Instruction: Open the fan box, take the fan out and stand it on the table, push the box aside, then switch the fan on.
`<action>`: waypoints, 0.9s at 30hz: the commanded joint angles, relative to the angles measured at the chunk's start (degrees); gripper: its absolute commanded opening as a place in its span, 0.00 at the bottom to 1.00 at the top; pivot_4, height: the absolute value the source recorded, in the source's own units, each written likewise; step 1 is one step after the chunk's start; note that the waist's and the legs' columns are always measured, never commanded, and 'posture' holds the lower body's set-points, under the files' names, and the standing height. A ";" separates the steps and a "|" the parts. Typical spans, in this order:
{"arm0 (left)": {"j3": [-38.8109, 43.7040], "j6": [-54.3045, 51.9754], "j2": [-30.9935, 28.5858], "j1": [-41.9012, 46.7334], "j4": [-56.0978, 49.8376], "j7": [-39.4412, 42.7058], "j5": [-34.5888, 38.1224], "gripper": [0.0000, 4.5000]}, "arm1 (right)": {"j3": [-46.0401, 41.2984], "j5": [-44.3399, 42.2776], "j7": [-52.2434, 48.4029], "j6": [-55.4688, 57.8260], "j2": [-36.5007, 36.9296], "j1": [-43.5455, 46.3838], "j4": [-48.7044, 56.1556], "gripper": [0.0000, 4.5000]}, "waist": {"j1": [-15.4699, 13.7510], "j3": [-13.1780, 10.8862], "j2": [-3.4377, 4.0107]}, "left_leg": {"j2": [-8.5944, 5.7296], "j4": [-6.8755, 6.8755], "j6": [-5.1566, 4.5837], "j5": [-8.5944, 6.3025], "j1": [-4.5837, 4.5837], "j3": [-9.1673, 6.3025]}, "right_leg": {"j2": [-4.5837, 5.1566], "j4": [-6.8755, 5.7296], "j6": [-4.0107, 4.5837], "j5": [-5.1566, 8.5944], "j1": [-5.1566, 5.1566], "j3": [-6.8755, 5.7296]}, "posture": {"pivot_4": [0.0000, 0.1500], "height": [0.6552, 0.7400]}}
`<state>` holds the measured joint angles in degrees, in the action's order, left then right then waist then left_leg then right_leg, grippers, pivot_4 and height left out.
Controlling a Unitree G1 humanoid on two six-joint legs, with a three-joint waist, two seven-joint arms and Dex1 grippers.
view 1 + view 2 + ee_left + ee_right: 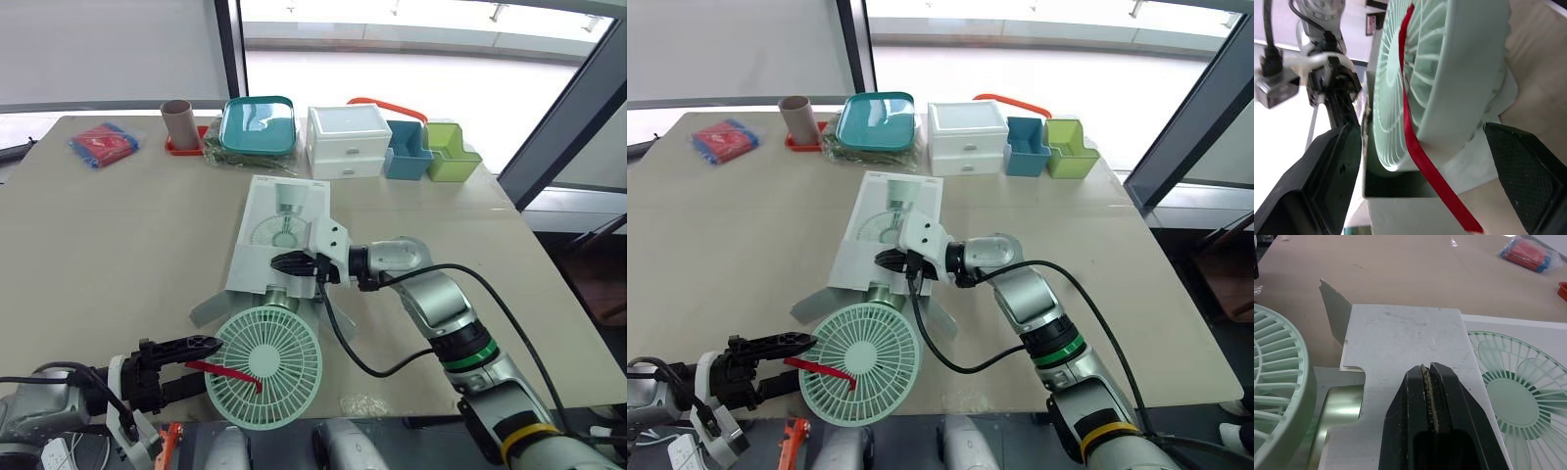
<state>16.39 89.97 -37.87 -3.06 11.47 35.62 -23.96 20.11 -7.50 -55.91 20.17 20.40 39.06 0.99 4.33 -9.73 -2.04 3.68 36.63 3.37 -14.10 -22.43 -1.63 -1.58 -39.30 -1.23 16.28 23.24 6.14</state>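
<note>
Half out of box (281,217), fan (279,377) between spread-apart left gripper (206,360); right gripper (279,264) pinched together atop box.

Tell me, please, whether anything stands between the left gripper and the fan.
Nothing visible does. The left gripper has its fingers open on either side of the fan, with just a red strip lying across the grille. The fan's foot sits in the open end of the box, and the shut right gripper rests on its flap.

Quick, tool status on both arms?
Left tool: open, straddling the fan.
Right tool: shut, over the flap of the box.
</note>
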 commanded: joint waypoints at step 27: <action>0.81 2.53 -2.41 3.46 -6.15 -40.69 -34.23 0.99 | 0.08 0.02 0.90 3.86 2.37 -2.11 4.52 0.00 | -0.02 0.02 -0.01 | -0.13 0.03 0.01 0.01 -0.01 -0.03 | 0.53 -0.08 -0.04 -0.02 -0.02 -0.31 | 1.00 1.00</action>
<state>16.13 92.19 -40.35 0.21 6.14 -2.55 -57.15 19.82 -7.55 -54.78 23.63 22.44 37.62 4.95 4.31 -9.70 -2.05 3.54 36.66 3.38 -14.10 -22.44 -1.66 -1.04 -39.39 -1.26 16.26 23.23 5.83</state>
